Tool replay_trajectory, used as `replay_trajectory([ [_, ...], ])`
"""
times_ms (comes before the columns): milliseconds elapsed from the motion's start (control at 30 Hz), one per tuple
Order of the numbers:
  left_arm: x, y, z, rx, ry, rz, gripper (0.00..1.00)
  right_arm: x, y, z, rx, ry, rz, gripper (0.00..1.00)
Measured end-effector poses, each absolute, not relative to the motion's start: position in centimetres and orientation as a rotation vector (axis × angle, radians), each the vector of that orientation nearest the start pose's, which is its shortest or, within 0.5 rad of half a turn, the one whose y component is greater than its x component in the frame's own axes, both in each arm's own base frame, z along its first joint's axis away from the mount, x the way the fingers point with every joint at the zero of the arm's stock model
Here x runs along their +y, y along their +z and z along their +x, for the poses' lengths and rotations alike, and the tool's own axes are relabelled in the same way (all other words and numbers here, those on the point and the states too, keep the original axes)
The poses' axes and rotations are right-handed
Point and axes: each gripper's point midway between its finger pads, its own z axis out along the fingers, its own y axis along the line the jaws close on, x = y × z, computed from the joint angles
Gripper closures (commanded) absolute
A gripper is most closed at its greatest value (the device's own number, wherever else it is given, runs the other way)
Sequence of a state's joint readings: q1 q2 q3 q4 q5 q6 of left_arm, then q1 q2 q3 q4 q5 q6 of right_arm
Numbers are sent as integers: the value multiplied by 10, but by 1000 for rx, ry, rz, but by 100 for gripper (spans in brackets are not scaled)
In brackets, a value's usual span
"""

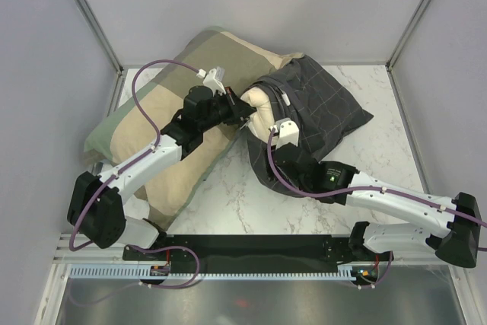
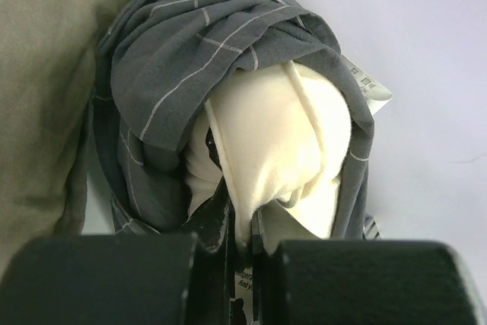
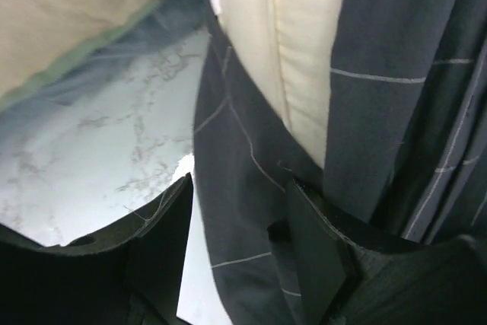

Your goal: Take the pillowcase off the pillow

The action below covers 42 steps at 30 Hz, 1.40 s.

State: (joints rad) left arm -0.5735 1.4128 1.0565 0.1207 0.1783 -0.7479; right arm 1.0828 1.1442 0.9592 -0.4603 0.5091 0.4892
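The cream pillow (image 1: 261,104) sticks partly out of the dark check pillowcase (image 1: 323,112) at the table's middle. My left gripper (image 1: 242,109) is shut on the pillow's exposed corner. In the left wrist view the gripper (image 2: 247,243) pinches a cream fold of the pillow (image 2: 274,135), the pillowcase (image 2: 183,51) is bunched back around it, and its white tag (image 2: 369,85) shows at the right. My right gripper (image 1: 278,141) is at the pillowcase's near edge. In the right wrist view the gripper (image 3: 240,241) is open, with a flap of the pillowcase (image 3: 243,180) hanging between its fingers and the pillow (image 3: 297,43) above.
A larger olive-and-tan pillow (image 1: 163,123) lies at the left, under my left arm; it also shows in the left wrist view (image 2: 42,89) and in the right wrist view (image 3: 68,13). White marble tabletop (image 1: 228,195) lies between the arms. Grey walls enclose the table.
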Motion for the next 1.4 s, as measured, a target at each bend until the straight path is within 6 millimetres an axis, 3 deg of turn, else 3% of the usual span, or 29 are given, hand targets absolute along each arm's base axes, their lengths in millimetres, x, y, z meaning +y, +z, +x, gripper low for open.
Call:
replay_trajectory([
  [100,-297,258,346,1949,-1084,-24,98,252,190,218,2104,303,-355,38],
  [233,-294,257,341,1953,-1082,-24,98,248,198,227,2055,260,-327,44],
  [333,-292,257,338,1953,-1082,-24,98,240,202,236,2017,194,-295,59],
  [433,-292,257,336,1954,-1084,-21,98,237,197,242,2009,138,-283,68],
  [533,-294,254,334,1963,-1084,-17,98,240,184,244,2020,116,-290,90],
  [667,-294,251,332,1972,-1082,-15,98,240,180,241,2029,133,-284,99],
  [1033,-304,257,328,1972,-1116,21,98,228,202,216,2049,352,-202,100],
  [1267,-310,263,346,1972,-1092,1,98,211,169,177,2180,407,-214,100],
  [1400,-315,269,354,1967,-1090,5,98,203,166,164,2215,431,-200,100],
])
